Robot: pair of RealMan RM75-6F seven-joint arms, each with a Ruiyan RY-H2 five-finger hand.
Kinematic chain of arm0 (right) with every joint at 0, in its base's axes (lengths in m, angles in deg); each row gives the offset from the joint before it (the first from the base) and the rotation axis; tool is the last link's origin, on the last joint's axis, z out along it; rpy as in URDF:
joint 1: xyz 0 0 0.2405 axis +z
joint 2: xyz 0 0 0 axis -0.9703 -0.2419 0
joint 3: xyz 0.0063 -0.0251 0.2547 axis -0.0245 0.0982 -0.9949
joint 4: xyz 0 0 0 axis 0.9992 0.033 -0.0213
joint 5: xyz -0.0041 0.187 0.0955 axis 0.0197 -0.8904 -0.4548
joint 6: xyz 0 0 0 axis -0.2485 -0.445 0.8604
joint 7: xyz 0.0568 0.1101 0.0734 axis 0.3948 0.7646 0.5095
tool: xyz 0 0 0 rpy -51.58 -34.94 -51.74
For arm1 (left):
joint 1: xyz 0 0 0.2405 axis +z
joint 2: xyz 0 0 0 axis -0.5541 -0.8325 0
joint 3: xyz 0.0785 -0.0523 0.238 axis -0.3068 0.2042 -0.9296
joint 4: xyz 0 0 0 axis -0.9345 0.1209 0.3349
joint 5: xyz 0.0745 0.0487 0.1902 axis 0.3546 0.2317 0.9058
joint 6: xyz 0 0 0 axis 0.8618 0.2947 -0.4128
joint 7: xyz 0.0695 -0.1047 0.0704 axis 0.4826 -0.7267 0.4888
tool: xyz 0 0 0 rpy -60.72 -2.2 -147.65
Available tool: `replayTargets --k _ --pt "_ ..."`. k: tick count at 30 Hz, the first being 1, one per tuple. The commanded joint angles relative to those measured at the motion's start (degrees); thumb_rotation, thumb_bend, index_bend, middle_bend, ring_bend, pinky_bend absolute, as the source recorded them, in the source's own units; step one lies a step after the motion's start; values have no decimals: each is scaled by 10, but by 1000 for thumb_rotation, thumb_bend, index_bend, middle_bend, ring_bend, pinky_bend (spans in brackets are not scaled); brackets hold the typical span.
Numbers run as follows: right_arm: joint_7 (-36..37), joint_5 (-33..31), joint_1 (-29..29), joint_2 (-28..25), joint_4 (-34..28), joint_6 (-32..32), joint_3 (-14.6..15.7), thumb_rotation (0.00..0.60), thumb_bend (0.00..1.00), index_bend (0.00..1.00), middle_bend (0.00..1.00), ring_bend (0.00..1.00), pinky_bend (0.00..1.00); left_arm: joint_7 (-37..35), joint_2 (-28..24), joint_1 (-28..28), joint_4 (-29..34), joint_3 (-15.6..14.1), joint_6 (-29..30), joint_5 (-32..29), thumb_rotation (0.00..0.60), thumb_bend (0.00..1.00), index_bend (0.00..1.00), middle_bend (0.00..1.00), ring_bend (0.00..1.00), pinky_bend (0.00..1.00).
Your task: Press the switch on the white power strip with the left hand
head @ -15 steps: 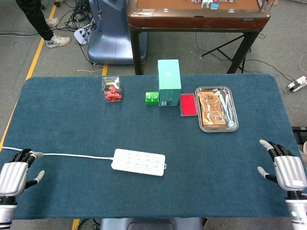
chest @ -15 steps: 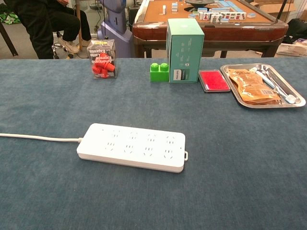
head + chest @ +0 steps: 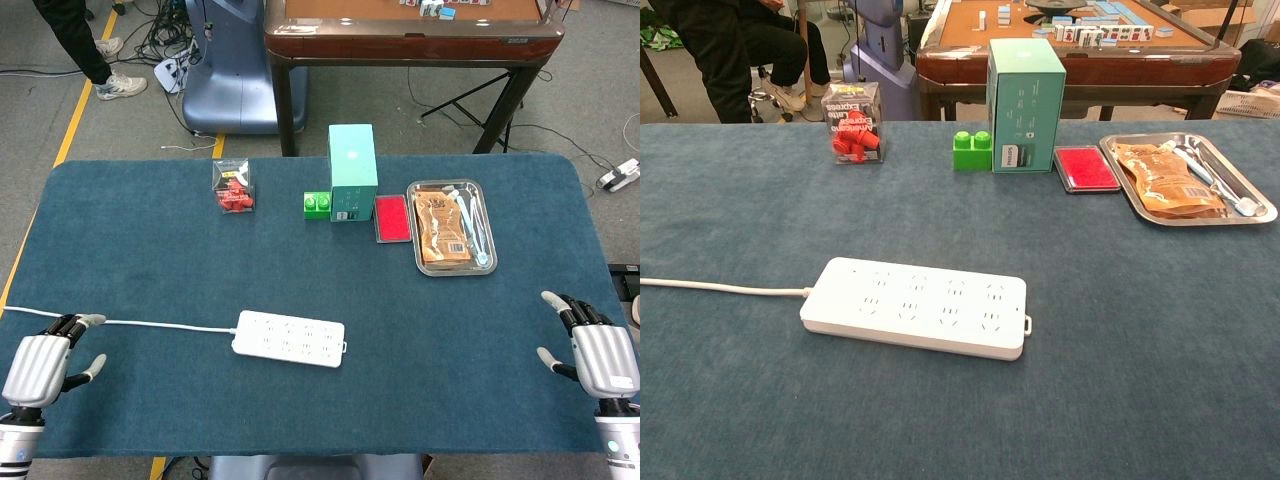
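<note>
The white power strip (image 3: 289,339) lies flat near the front middle of the blue table, its cord (image 3: 150,323) running off to the left edge. In the chest view the power strip (image 3: 916,306) shows its sockets and a small tab at its right end; I cannot make out the switch. My left hand (image 3: 40,365) hovers at the front left corner, well left of the strip, fingers apart and holding nothing. At the front right edge my right hand (image 3: 598,356) is open too. Neither hand appears in the chest view.
At the back stand a clear box of red pieces (image 3: 232,187), a green brick (image 3: 317,204), a tall teal box (image 3: 353,172), a red pad (image 3: 392,217) and a metal tray (image 3: 484,266) holding a brown packet. A wooden table (image 3: 410,35) stands behind.
My left hand has shifted slightly right. The power strip and my right hand have not moved.
</note>
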Motion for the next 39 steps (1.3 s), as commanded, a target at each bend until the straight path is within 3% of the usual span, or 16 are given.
replayTargets --k 1,6,10,16,22,29,39 --pt "-2 0 1 0 -1 2 0 600 143 199 253 251 438 -37 -16 -16 30 -3 -10 24 600 279 335 535 505 765" --pt "-8 -1 4 -1 -8 5 -2 600 143 199 254 251 439 -86 -43 -47 99 2 -37 50 600 279 324 802 734 981" --pt "-10 -1 5 -4 -14 5 -4 600 144 199 254 251 439 -106 -62 -75 135 4 -58 83 600 336 325 906 843 1000" --pt "-9 4 4 -19 -33 -1 -5 600 144 199 254 251 439 -94 -75 -128 187 0 -120 136 600 413 321 981 985 1000" --pt "-5 7 -3 -33 -48 -16 -7 600 145 199 255 251 439 -91 -68 -179 234 1 -203 114 600 534 320 1000 1000 1000" --pt "-4 7 -12 -46 -60 -29 -7 600 145 199 256 251 439 -25 -27 -221 223 12 -264 92 600 608 315 1000 1000 1000" --pt "-3 3 -14 -49 -62 -26 -7 600 145 199 256 251 439 94 28 -269 215 34 -341 -20 600 653 304 1000 1000 1000"
